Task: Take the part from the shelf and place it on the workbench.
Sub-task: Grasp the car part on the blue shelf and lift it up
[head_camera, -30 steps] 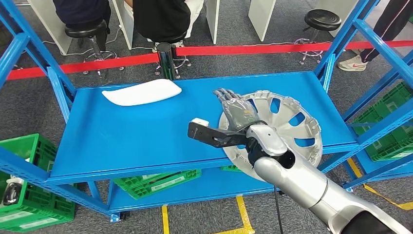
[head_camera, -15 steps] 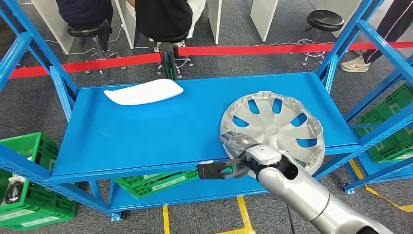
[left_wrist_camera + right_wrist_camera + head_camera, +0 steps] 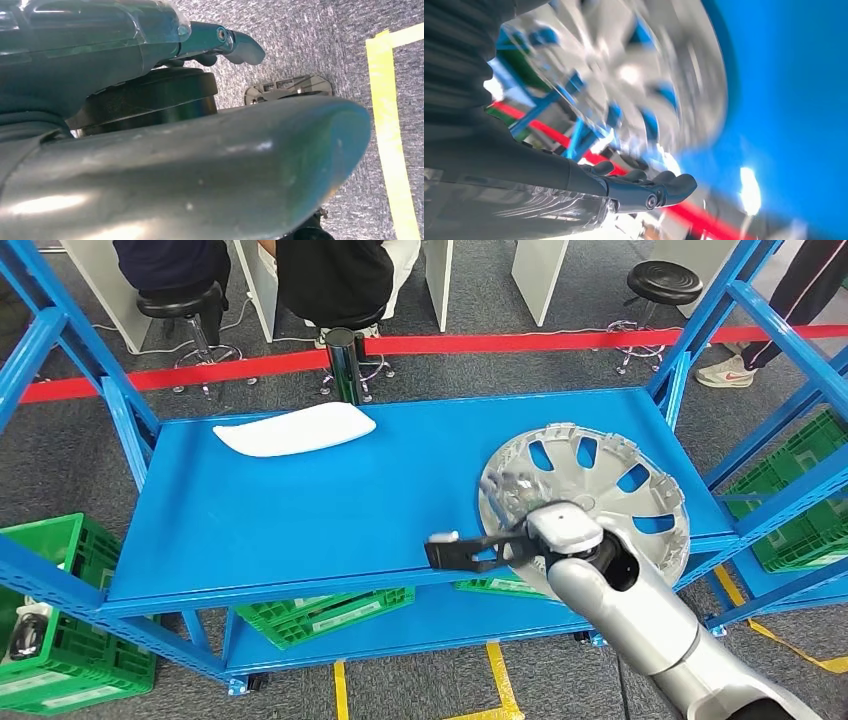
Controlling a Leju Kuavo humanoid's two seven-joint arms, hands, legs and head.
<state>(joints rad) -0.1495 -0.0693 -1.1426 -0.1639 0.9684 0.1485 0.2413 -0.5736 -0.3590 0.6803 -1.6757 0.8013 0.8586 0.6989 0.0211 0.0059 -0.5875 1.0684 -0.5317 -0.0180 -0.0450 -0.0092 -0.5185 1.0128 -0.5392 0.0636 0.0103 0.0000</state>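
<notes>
The part, a silver wheel cover (image 3: pixel 590 502), lies on the blue shelf (image 3: pixel 300 510), its near edge overhanging the shelf's front lip, directly beyond the right robot hand (image 3: pixel 515 515). That robot hand sits at the cover's near-left rim with fingers over the rim; whether they are clenched on it cannot be told, and the right wrist view is blurred, showing the cover (image 3: pixel 634 75) just past the fingertips (image 3: pixel 674 186). The left robot hand (image 3: pixel 220 42) hangs over grey floor, its state indeterminate. A white panel (image 3: pixel 295 428) lies well apart, beyond and to the left. Judgement: the pickup step is in hand. The next move calls for a confirmed grip before lifting.
</notes>
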